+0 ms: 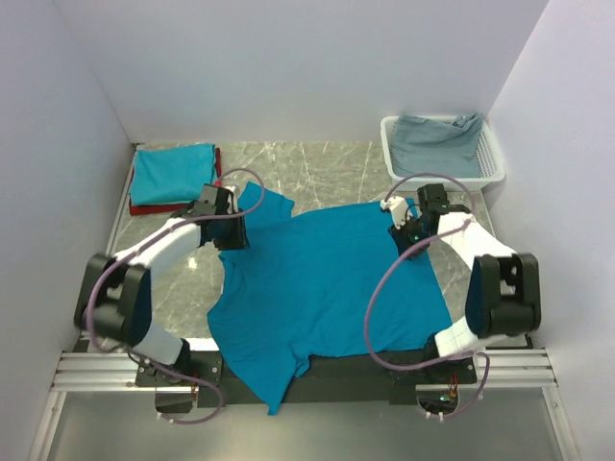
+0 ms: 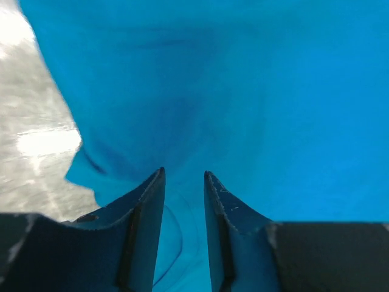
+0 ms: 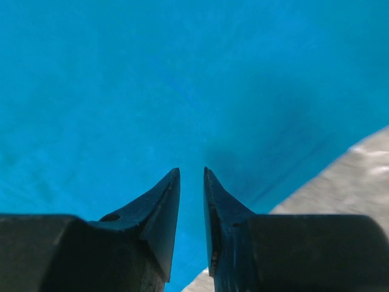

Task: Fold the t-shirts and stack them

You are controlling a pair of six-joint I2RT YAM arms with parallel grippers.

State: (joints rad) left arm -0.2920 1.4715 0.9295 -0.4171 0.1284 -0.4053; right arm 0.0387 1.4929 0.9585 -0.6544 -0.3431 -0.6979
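A bright teal-blue t-shirt (image 1: 322,288) lies spread flat across the middle of the table, one sleeve hanging over the near edge. My left gripper (image 1: 231,229) is at the shirt's far-left shoulder. In the left wrist view (image 2: 183,173) its jaws stand narrowly apart with teal cloth (image 2: 255,91) below them. My right gripper (image 1: 404,235) is at the shirt's far-right edge. In the right wrist view (image 3: 191,170) its jaws are nearly closed above the cloth (image 3: 121,91). A folded teal shirt (image 1: 173,173) lies on a dark red folded one (image 1: 154,208) at the back left.
A white lattice basket (image 1: 442,181) holding grey-blue cloth (image 1: 437,139) stands at the back right. Marbled table surface (image 1: 327,168) shows behind the shirt and beside both grippers (image 2: 30,152) (image 3: 340,176). White walls close in three sides.
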